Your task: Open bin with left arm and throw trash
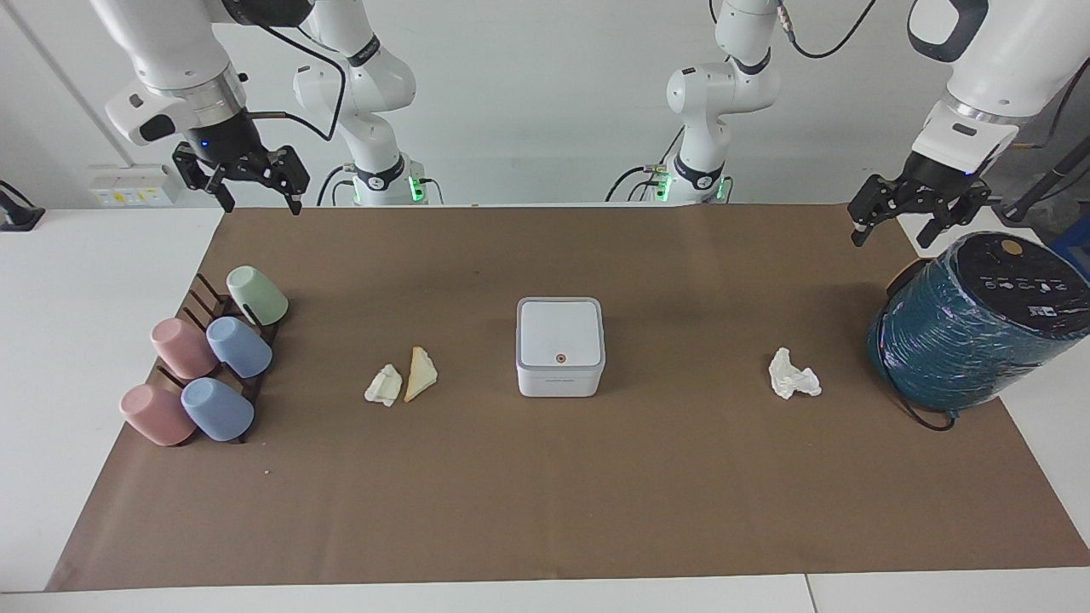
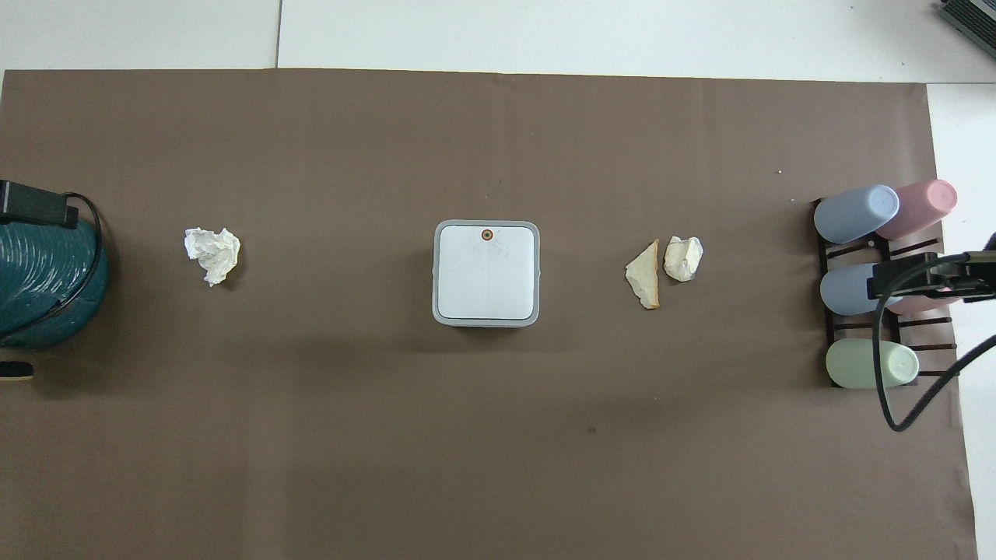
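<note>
We see the bin [image 1: 560, 345] mid-table [image 1: 545, 511], lid shut, between our two pincers. Toward the right pincer [image 1: 253, 189] lie the wedge [image 1: 420, 374] and a paper wad [image 1: 384, 385], touching or nearly so; almost under that pincer stands the cup rack [image 1: 209, 366]. Toward the left pincer [image 1: 901, 217] lies another wad [image 1: 793, 375], and below that pincer the wrapped cylinder [image 1: 971, 332].

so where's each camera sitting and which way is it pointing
Facing view: high across the table, looking at the robots; both arms show in part, left gripper and right gripper raised, open.
Overhead view: above the robots' end, looking steeply down; only parts of both grippers show.
Shared: closed bin, bread wedge, paper wads.
</note>
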You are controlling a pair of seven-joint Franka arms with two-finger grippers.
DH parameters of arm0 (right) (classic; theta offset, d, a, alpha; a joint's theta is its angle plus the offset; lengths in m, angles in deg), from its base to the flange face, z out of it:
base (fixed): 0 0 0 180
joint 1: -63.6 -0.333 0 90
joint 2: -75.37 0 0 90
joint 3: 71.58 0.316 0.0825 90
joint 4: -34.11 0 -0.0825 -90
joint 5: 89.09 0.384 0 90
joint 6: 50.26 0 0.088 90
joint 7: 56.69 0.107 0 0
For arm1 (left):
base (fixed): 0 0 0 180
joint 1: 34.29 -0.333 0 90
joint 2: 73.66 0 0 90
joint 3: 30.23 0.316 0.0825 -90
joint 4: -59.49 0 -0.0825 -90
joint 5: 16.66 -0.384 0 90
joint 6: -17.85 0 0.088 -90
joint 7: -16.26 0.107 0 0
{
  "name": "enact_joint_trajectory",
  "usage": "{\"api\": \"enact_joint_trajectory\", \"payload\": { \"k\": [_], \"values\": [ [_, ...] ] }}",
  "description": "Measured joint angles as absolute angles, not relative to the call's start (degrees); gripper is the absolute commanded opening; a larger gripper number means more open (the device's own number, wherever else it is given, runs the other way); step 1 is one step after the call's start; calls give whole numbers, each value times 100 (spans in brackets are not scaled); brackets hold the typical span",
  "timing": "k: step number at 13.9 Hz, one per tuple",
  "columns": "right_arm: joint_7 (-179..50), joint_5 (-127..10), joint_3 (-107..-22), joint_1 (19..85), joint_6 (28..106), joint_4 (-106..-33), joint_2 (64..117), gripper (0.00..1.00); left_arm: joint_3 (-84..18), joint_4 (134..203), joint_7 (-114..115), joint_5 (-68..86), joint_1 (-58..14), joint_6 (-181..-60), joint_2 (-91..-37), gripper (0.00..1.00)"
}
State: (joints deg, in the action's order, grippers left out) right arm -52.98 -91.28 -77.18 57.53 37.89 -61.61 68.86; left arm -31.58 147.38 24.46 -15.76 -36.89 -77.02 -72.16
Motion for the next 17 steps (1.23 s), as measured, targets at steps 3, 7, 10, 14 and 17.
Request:
{"api": "enact_joint_trajectory", "payload": {
  "k": [3,7,10,14,17],
  "values": [
    [-5298,-9128,-7718,5753,3789,-6165,6881,100,-3159,14733,2446,-1576,-3690,-7780,-7195,100],
    [-5298,-9128,-7718,5753,3788,-6173,6873,100,-3162,14737,2447,-1576,-3690,-7779,-7195,100],
    [-5298,-9128,-7718,5753,3783,-6194,6861,100,-3162,14762,2447,-1576,-3690,-7773,-7195,100],
    [-5298,-9128,-7718,5753,3782,-6223,6846,100,-3162,14763,2447,-1576,-3690,-7772,-7195,100],
    [-5298,-9128,-7718,5753,3781,-6242,6836,100,-3162,14764,2447,-1576,-3690,-7769,-7195,100]
  ]
}}
